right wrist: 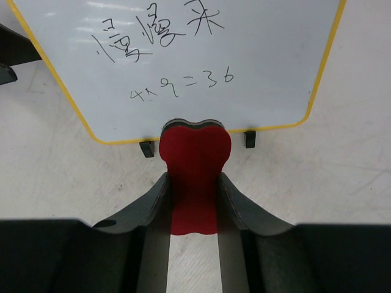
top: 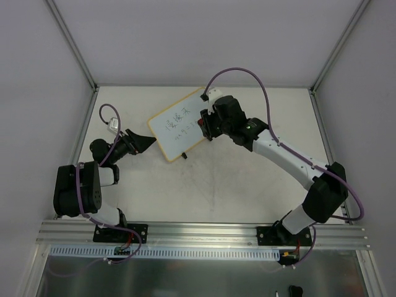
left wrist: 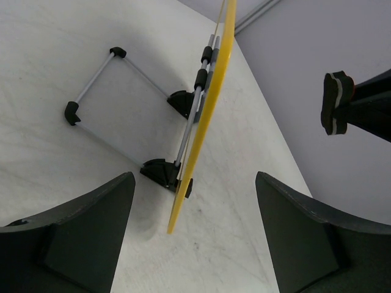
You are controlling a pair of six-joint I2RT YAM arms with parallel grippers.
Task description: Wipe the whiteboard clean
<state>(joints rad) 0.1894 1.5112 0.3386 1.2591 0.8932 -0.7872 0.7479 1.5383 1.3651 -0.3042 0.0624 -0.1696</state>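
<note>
Okay, the whiteboard (top: pixel 176 127) is standing tilted on its wire stand (left wrist: pixel 98 79), toward the far side of the table (top: pixel 247 179), with dark handwriting (right wrist: pixel 159 33) across its face. My right gripper (right wrist: pixel 194 183) is clamped on the red eraser (right wrist: pixel 194 159), whose top pokes up in front of the board's lower yellow edge, between the two black feet (right wrist: pixel 146 148). In the left wrist view I see a gap between eraser and board face. My left gripper (top: pixel 145 142) is spread wide and holding nothing, just beside the board's left edge.
</note>
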